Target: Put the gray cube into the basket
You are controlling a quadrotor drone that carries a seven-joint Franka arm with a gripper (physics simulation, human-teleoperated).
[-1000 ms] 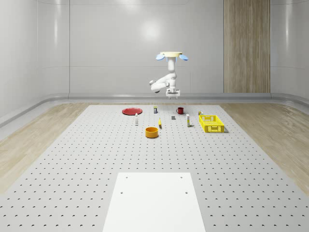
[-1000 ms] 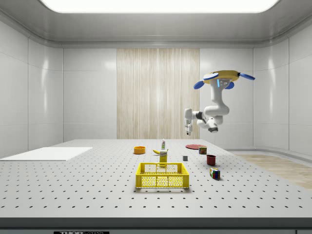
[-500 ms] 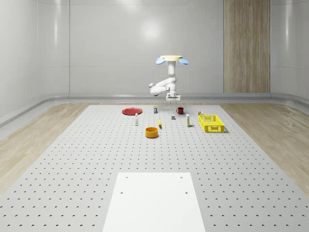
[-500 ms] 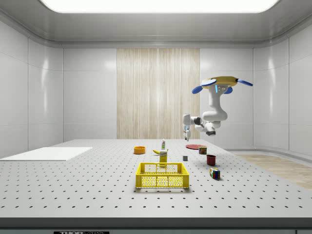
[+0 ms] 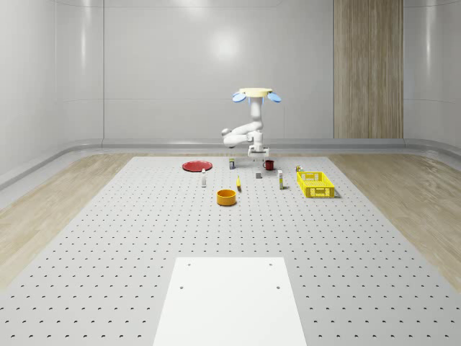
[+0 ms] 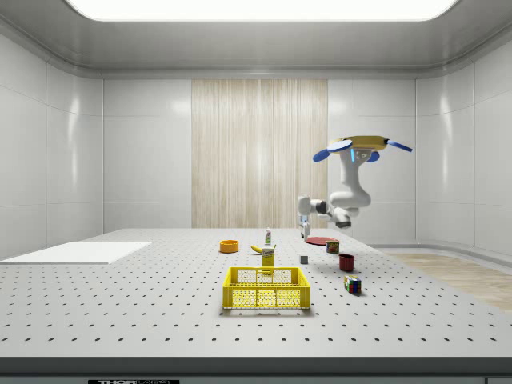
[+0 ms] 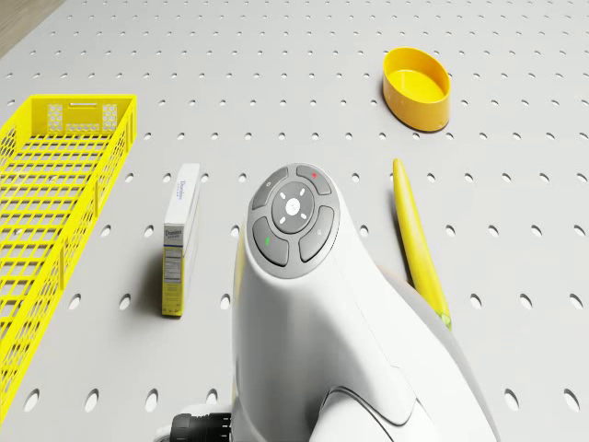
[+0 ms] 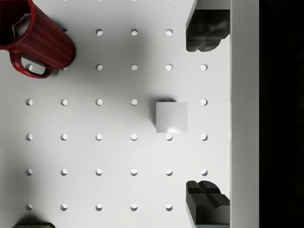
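The gray cube (image 5: 258,174) (image 6: 304,259) lies on the perforated table, between the red mug and the banana. In the wrist view the cube (image 8: 171,117) sits below the open gripper (image 8: 206,117), slightly off the line between the two dark fingertips (image 8: 206,35). The drone (image 5: 256,93) (image 6: 362,147) hovers above the table's far part. Its arm bends down and holds the gripper (image 5: 258,151) (image 6: 304,234) a short way above the cube. The yellow basket (image 5: 315,192) (image 6: 266,298) (image 7: 124,147) stands at the whole-scene view's right of the cube, with nothing in it.
A red mug (image 5: 269,164) (image 8: 35,40) stands close to the cube. A banana (image 7: 419,239), a carton (image 7: 180,238), an orange bowl (image 5: 227,197) (image 7: 418,87), a red plate (image 5: 196,166) and a Rubik's cube (image 6: 352,283) lie around. A white pad (image 5: 230,299) lies near the front.
The drone has sunk lower and the arm has brought the gripper down toward the gray cube. The objects on the table have not moved.
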